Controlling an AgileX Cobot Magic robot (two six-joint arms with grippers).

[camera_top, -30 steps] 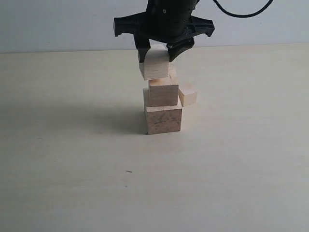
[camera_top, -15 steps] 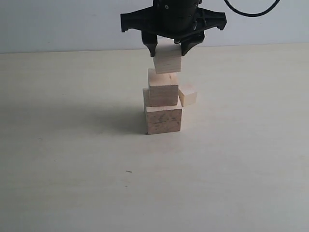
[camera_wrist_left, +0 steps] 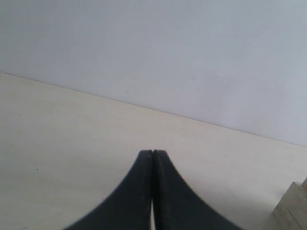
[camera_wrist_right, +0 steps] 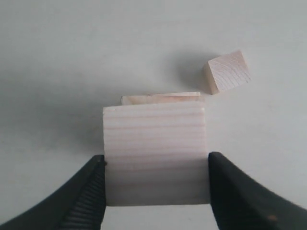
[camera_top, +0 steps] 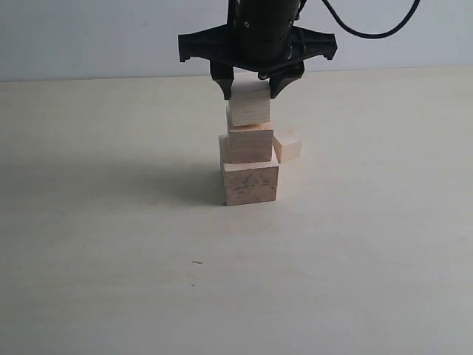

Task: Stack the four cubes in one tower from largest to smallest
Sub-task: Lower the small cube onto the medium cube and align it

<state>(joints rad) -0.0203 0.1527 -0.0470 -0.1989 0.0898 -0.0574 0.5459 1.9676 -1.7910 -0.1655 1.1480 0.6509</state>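
Nearest to us, the largest cube (camera_top: 250, 185), with darker grain marks, stands on the worktop (camera_top: 111, 259). On it sits the second cube (camera_top: 249, 145). Directly over that one we see the third cube (camera_top: 250, 108), pale with straight grain; we cannot tell whether the two touch. The right end effector (camera_top: 250, 87) is opened just to this cube's width and grips its two sides. Behind the stack, the smallest cube (camera_top: 287, 145) lies alone. The left end effector (camera_wrist_left: 152, 160) has its fingers pressed together, holding nothing.
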